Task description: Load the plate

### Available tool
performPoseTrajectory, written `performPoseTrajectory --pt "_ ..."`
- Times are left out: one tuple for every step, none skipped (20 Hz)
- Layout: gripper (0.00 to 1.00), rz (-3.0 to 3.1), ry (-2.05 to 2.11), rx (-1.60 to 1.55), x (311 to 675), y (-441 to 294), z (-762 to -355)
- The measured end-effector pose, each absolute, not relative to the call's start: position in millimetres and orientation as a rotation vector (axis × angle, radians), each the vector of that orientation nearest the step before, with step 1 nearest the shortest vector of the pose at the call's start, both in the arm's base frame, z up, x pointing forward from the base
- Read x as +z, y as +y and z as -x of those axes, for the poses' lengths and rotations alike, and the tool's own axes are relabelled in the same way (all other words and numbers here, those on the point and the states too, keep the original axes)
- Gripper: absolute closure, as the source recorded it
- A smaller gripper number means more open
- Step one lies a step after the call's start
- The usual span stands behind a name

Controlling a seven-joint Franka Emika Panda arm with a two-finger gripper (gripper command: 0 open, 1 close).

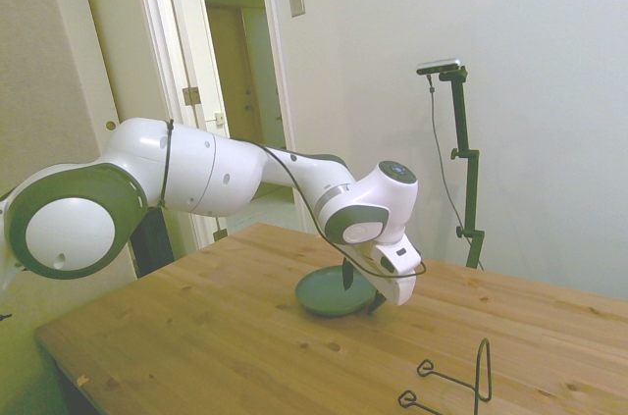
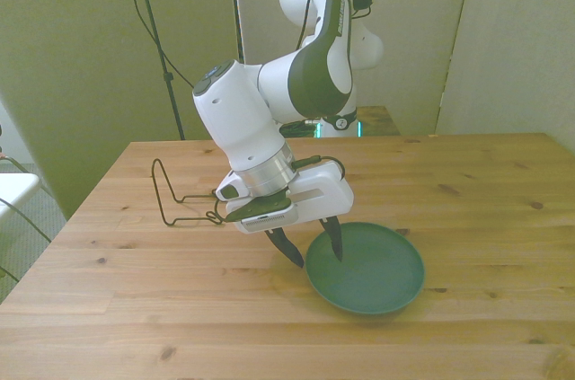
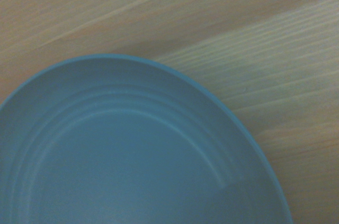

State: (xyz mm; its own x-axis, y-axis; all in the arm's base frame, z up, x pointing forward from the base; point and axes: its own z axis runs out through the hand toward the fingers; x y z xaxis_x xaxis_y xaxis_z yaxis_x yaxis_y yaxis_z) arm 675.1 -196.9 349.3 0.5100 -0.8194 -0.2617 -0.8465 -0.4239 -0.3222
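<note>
The plate (image 2: 377, 272) is a round teal dish lying flat on the wooden table, toward the front view's right of centre. In the side view the plate (image 1: 319, 294) sits just under the white hand. My gripper (image 2: 314, 250) is open and straddles the rim on the front view's left. One dark finger (image 2: 336, 242) hangs over the inside of the dish, the other just outside it above the wood. From the side, the gripper (image 1: 361, 289) is low at the plate's edge. Close up, the plate (image 3: 132, 155) fills most of the wrist view, and nothing lies in it.
A thin black wire rack (image 2: 184, 200) stands on the table at the front view's left, behind the hand. The same wire rack (image 1: 453, 381) shows near the table's front edge in the side view. Bare wood (image 2: 467, 182) lies around the plate.
</note>
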Motion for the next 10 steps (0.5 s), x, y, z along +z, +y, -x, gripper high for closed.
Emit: performPoseTrajectory --pt "1.0 2.345 1.373 0.091 348.6 -196.9 -674.7" --pt "1.0 2.346 1.372 0.093 347.8 -197.1 -674.2" --pt "1.0 2.347 1.371 0.094 347.0 -197.5 -673.8" --pt "1.0 2.349 1.37 0.095 346.4 -198.2 -673.3" --pt "1.0 2.35 1.37 0.094 345.8 -199.1 -672.8" --pt "1.0 2.35 1.372 0.093 345.1 -200.3 -672.3" --pt "1.0 2.35 1.375 0.092 344.5 -201.4 -672.0" --pt "1.0 2.35 1.378 0.092 343.9 -202.6 -671.7" --pt "1.0 2.35 1.38 0.091 343.3 -203.7 -671.3" --pt "1.0 2.35 1.383 0.091 342.7 -204.6 -671.0"
